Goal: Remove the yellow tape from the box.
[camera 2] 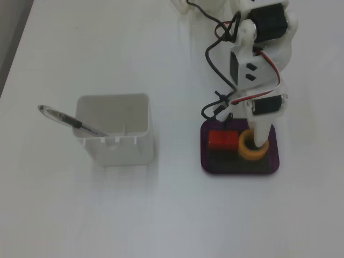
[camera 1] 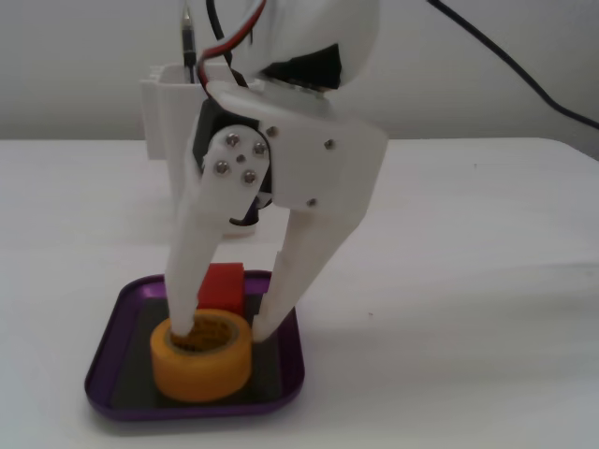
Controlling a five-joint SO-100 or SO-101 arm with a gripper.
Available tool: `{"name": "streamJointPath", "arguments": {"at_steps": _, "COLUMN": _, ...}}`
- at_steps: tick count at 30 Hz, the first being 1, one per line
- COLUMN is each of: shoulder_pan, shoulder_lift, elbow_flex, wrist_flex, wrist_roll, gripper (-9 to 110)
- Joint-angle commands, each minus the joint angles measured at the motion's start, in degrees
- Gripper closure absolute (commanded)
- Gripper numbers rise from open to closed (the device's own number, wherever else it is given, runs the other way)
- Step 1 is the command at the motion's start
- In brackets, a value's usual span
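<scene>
Pincer point(camera 1: 222, 329) spread apart over the yellow tape point(camera 1: 202, 360): one finger point(camera 1: 190, 281) drops into the roll's hollow core, the other lands outside its wall at 3 o'clock, not clamped. Tape sits in the purple tray point(camera 1: 110, 351), near its front rim in a fixed view. Red block point(camera 2: 222, 140) just beside the tape, at 9 o'clock in a fixed view. White container point(camera 2: 114, 130) with pen point(camera 2: 67, 120) well apart on the desk point(camera 2: 80, 215); bare desk around the tray.

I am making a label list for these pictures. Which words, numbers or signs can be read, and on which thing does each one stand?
No text can be read.
Yellow tape: dark marks inside the core, too blurred to read.
Pen in the white container: no readable print.
</scene>
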Motion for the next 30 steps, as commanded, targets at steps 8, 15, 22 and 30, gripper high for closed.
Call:
{"name": "streamJointPath", "arguments": {"at_steps": 8, "shoulder_pan": -0.4, "shoulder_lift": -0.4, "elbow_flex": -2.7, "wrist_flex": 0.3, "wrist_roll": -0.2, "gripper": 89}}
{"name": "streamJointPath", "arguments": {"at_steps": 15, "shoulder_pan": -0.4, "shoulder_lift": -0.4, "elbow_flex": -2.5, "wrist_flex": -0.4, "wrist_roll": -0.3, "gripper": 100}}
{"name": "streamJointPath", "arguments": {"at_steps": 22, "shoulder_pan": -0.4, "shoulder_lift": 0.4, "elbow_flex": -2.9, "wrist_flex": -0.5, "wrist_roll": 0.1, "gripper": 102}}
{"name": "streamJointPath", "arguments": {"at_steps": 30, "shoulder_pan": -0.4, "shoulder_lift": 5.8, "elbow_flex": -18.5, "wrist_flex": 11.3, "wrist_roll": 0.3, "gripper": 102}}
